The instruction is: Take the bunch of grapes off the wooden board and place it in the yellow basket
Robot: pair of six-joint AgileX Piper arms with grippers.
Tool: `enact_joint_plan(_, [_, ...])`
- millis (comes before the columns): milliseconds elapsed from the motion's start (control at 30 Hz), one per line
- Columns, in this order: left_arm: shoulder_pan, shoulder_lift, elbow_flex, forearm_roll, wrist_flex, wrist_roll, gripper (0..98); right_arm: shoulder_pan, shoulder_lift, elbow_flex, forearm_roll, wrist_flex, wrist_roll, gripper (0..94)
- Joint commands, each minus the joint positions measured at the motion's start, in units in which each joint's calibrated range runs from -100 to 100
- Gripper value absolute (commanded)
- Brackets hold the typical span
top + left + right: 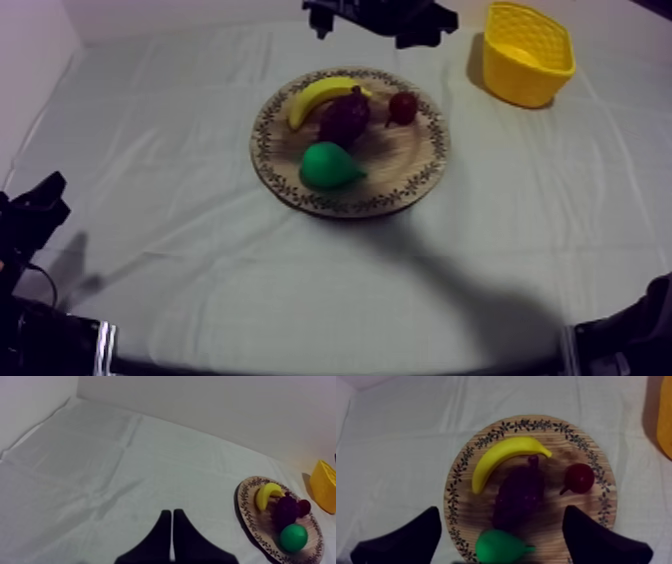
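A dark purple bunch of grapes (345,118) lies in the middle of the round wooden board (405,160), between a banana (318,95), a green pear (328,166) and a small red fruit (402,107). My right gripper (501,510) hovers above the board, open, its fingers spread wide to either side of the grapes (518,493) and not touching them. In the top view the right gripper (380,15) is past the board's far edge. The yellow basket (527,55) stands at the far right. My left gripper (172,512) is shut on nothing, low at the table's left side (40,205).
The board lies a little right of the table's middle on the grey-white cloth. From the left wrist view the board (250,511) and the basket (324,487) lie far across bare cloth. The right arm's shadow falls across the near right of the cloth.
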Motion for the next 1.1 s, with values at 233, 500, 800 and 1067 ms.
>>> enact_joint_plan(233, [0.0,0.0,0.0,0.00,0.0,0.0,0.1,0.5,5.3,1.2,0.5,-2.9,-0.5,69.9])
enact_joint_plan(500, [0.0,0.0,0.0,0.00,0.0,0.0,0.1,0.5,11.1,0.3,0.5,-4.8,-0.7,69.5])
enact_joint_plan(800, [0.0,0.0,0.0,0.00,0.0,0.0,0.1,0.3,18.3,-1.2,0.2,-6.7,-1.1,69.6])
enact_joint_plan(1067, [0.0,0.0,0.0,0.00,0.0,0.0,0.1,0.4,22.7,-2.6,0.1,-8.4,-1.9,70.0])
